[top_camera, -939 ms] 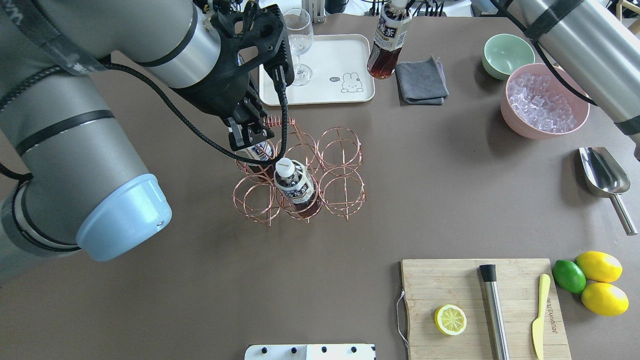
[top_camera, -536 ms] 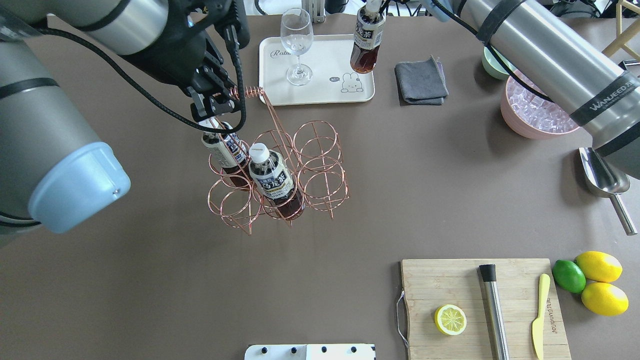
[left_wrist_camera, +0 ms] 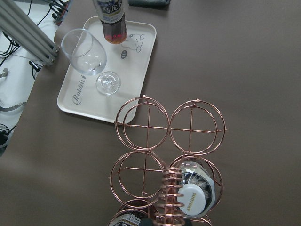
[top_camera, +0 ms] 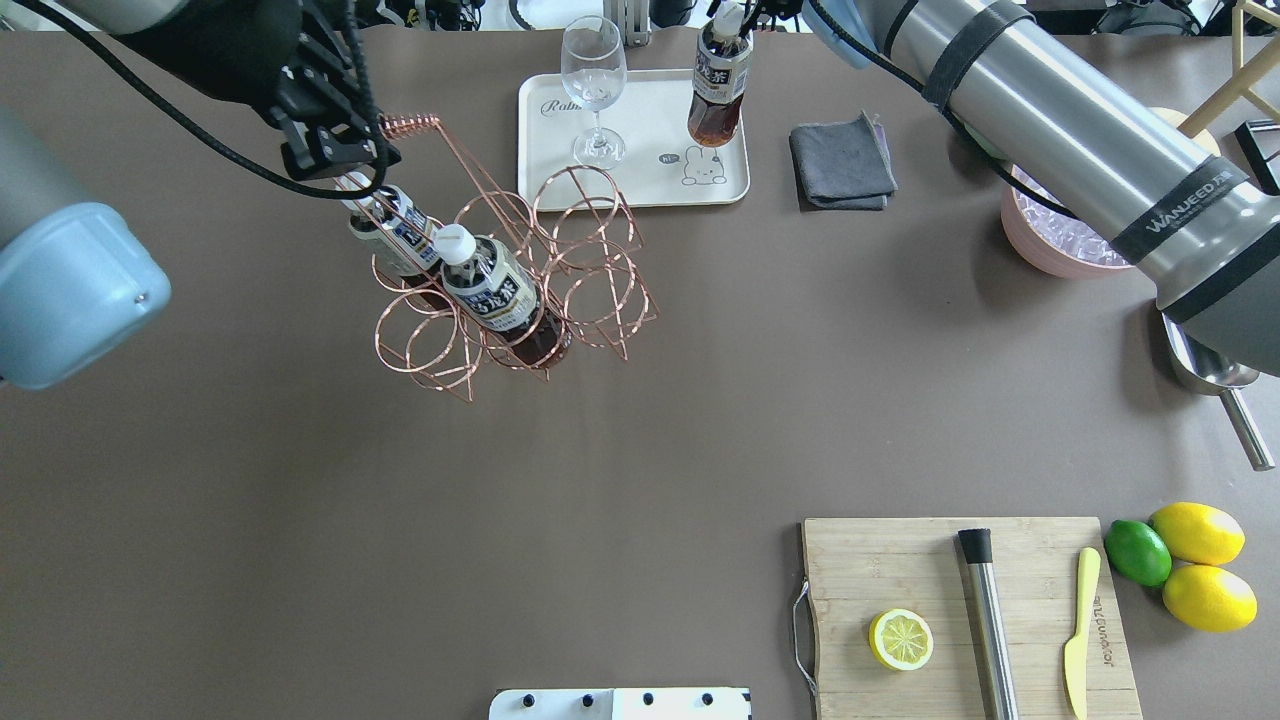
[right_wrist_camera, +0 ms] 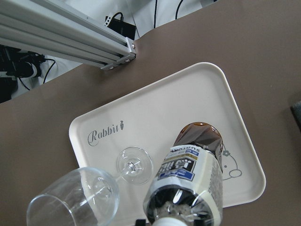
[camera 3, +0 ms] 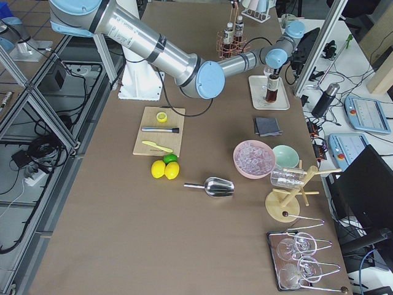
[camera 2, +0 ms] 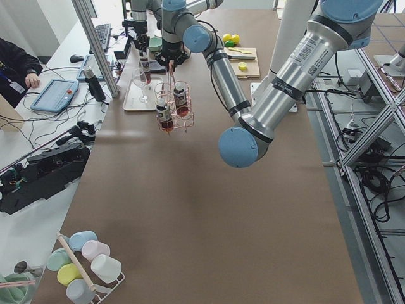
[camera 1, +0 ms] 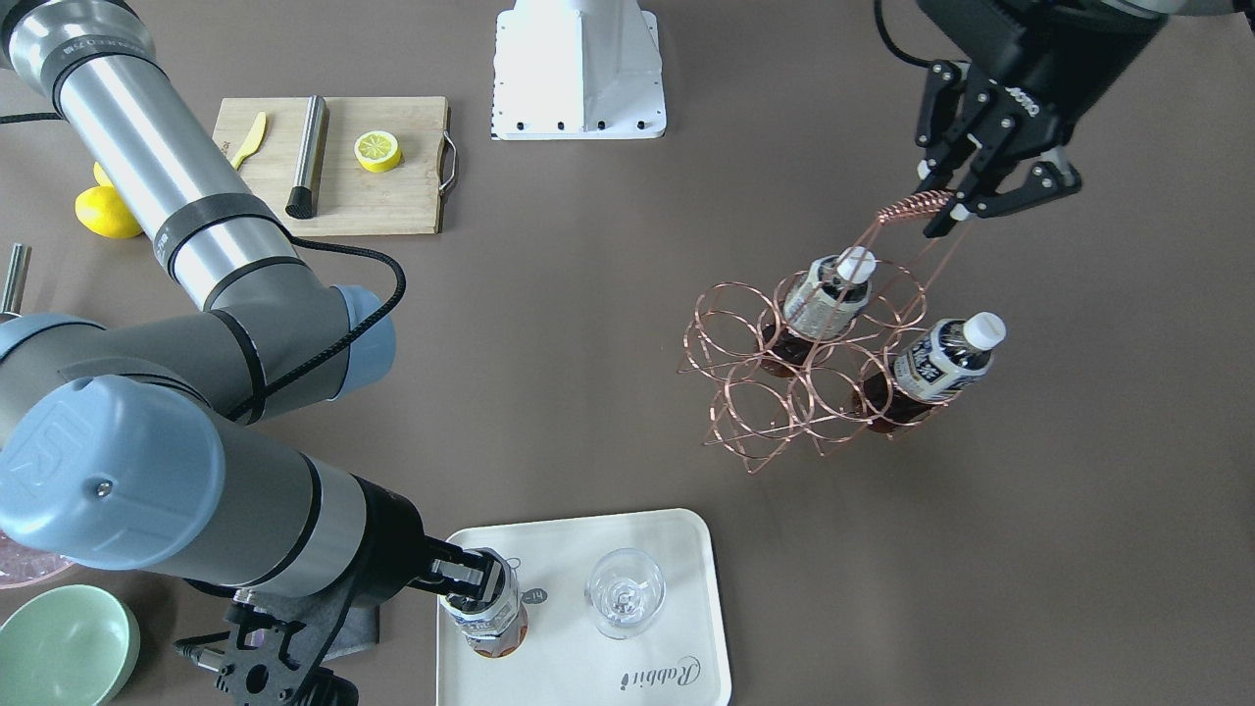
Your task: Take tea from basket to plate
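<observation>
My left gripper (top_camera: 340, 150) is shut on the coiled handle (top_camera: 410, 123) of the copper wire basket (top_camera: 590, 250), which hangs tilted from it left of the table's centre. The gripper also shows in the front view (camera 1: 946, 208). Two tea bottles (top_camera: 490, 290) (top_camera: 400, 235) lean in the basket's ring cells. My right gripper (camera 1: 471, 580) is shut on a third tea bottle (top_camera: 718, 85) and holds it upright over the cream plate (top_camera: 650, 120), near the rabbit drawing. I cannot tell whether its base touches the plate.
A stemmed glass (top_camera: 592, 90) stands on the plate's left half. A grey cloth (top_camera: 842, 160) lies right of the plate, with a pink bowl of ice (top_camera: 1050, 240) beyond it. A metal scoop (top_camera: 1215, 370), a cutting board (top_camera: 960, 610) and lemons (top_camera: 1200, 565) are at the right.
My left gripper has carried the basket and its two bottles left and farther back. My right gripper has brought the third bottle from right of the plate to over it.
</observation>
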